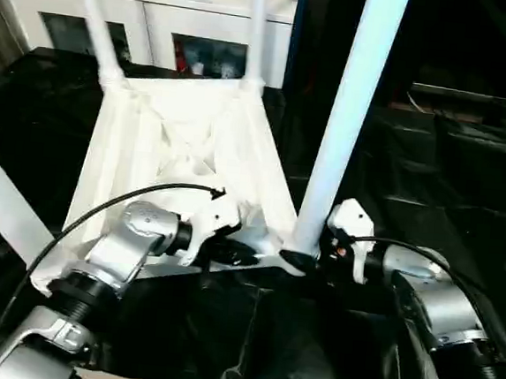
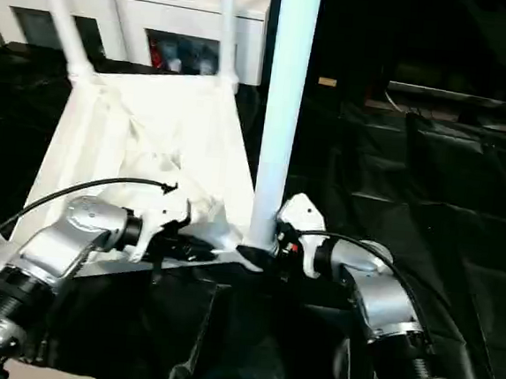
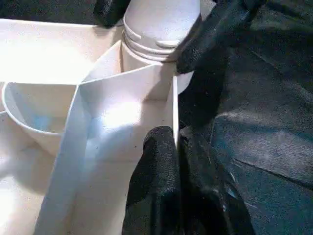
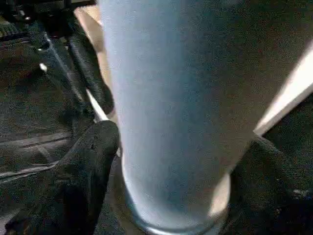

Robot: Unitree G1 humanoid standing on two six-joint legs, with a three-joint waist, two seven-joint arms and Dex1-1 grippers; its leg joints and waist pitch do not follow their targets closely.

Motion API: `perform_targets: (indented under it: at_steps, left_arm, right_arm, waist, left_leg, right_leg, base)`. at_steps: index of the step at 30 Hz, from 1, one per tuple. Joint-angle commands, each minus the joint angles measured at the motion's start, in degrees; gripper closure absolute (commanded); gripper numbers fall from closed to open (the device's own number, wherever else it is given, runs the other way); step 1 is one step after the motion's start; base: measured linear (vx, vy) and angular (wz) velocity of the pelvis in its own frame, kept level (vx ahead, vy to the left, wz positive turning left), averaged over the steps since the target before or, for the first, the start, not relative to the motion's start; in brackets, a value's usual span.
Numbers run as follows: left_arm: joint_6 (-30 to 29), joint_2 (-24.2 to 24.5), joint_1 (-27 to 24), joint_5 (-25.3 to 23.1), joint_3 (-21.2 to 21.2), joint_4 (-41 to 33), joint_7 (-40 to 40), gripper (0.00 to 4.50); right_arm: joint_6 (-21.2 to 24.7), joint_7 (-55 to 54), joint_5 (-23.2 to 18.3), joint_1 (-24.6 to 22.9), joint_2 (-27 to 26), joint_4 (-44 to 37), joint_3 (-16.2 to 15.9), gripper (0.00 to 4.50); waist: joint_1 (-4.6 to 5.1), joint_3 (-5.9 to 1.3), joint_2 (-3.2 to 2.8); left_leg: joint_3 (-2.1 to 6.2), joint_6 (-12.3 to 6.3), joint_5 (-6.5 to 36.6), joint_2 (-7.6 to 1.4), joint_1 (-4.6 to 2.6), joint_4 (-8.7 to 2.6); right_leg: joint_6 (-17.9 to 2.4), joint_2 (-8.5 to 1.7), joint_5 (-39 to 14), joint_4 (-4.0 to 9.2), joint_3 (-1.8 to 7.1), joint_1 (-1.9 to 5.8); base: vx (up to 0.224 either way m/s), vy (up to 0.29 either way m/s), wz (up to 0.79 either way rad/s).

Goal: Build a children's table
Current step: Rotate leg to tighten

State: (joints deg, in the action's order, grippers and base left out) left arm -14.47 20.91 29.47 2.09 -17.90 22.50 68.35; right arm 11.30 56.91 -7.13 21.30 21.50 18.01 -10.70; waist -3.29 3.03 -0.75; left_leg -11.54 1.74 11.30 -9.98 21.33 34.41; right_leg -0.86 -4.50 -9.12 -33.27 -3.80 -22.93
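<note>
We are seating a leg (image 1: 348,118) in the near right corner socket of the upturned tabletop (image 1: 182,139), which lies on the black-covered work table (image 1: 467,173). Our left gripper (image 3: 168,142) pinches the tabletop's near edge wall with jaws together, while our right gripper (image 4: 173,171) straddles the leg's base, jaws apart (whether they press it we cannot tell). Next, we judge, the leg needs twisting or pressing fully home.

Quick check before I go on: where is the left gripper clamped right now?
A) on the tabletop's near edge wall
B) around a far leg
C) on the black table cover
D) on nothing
A: in the left wrist view the left gripper pinches the thin edge wall of the tabletop, beside the near leg.
</note>
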Motion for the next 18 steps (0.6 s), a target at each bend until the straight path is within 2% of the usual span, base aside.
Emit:
perform_targets:
  at_steps: [1, 7, 15, 18]
  left_arm:
    - [1.42, -0.36, 0.43, 1.40, -0.79, -2.63, 2.09, 4.50]
    - [1.42, -0.03, 0.31, 1.42, -0.98, -2.73, 2.38, 4.50]
    - [1.63, -0.42, 0.26, 0.74, -0.85, -2.00, 0.66, 4.50]
    - [1.09, -2.72, 1.55, -1.18, -0.09, 0.71, -5.75, 4.50]
  right_arm:
    - [0.74, 0.82, -0.55, -0.39, 0.41, -1.79, -0.55, 1.17]
    - [0.78, 1.54, -0.56, -0.79, 0.52, -2.19, -1.11, 1.66]
    - [1.15, 1.11, -0.13, -1.41, 0.26, -2.19, -1.49, 1.83]
    - [0.35, -6.41, 1.97, -1.15, -2.84, 0.99, -0.25, 1.83]
  waist:
    - [0.24, -3.83, -0.01]
    - [0.08, -4.09, 0.03]
    - [0.10, -3.92, 0.15]
    - [0.30, -3.85, 0.08]
  left_leg:
    - [1.58, -2.12, 10.47, -3.67, -1.29, -4.32]
    - [1.54, -3.13, 7.66, -3.62, -1.13, -4.08]
    - [1.55, -2.65, 9.23, -3.63, -1.21, -4.16]
    - [1.54, -2.13, 9.42, -3.60, -1.20, -4.20]
  right_leg:
    - [-14.02, -4.17, -11.90, 3.01, 2.81, 2.55]
    - [-14.72, -4.12, -7.86, 2.46, 2.78, 2.72]
    - [-14.00, -4.15, -11.26, 2.88, 2.78, 2.63]
    - [-13.88, -4.17, -11.67, 2.97, 2.83, 2.41]
  base:
    - [0.000, 0.000, 0.00]
    - [0.000, 0.000, 0.00]
    - [0.000, 0.000, 0.00]
    - [0.000, 0.000, 0.00]
